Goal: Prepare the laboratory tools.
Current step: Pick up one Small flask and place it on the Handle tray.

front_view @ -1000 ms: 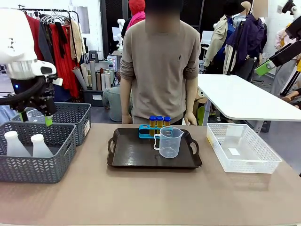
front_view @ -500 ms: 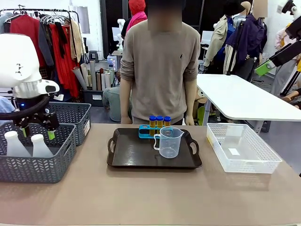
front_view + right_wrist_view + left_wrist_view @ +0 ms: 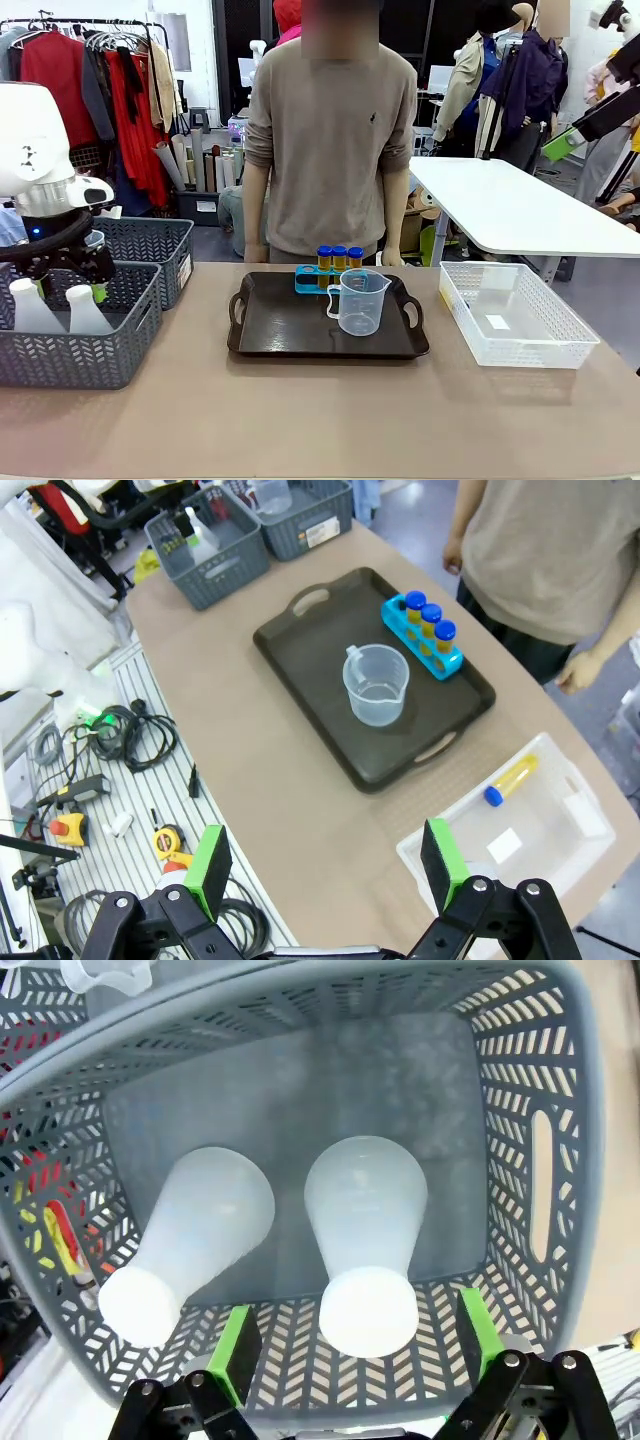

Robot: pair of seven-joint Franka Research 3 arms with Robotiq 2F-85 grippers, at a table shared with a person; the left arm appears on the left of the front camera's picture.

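Observation:
Two white conical flasks [image 3: 365, 1230] [image 3: 205, 1230] stand in the front grey basket [image 3: 100, 350]. My left gripper [image 3: 357, 1345] hangs open just above the right flask [image 3: 85, 312], its green pads [image 3: 235, 1355] on either side of the flask's neck, touching nothing. The clear handled beaker [image 3: 360, 300] stands on the black tray [image 3: 290, 330], just in front of the blue rack [image 3: 310, 280], which holds three blue-capped amber tubes [image 3: 340, 257]. A further amber tube [image 3: 510, 778] lies in the white basket [image 3: 570, 855]. My right gripper [image 3: 325, 865] is open, high above the table.
A second grey basket [image 3: 160, 250] stands behind the first with a clear beaker [image 3: 105, 972] in it. The white basket [image 3: 515, 315] sits right of the tray. A person stands at the far edge with hands [image 3: 385, 258] down near the table.
My left gripper has moved down over the front basket's flasks, staying open. The person has shifted slightly.

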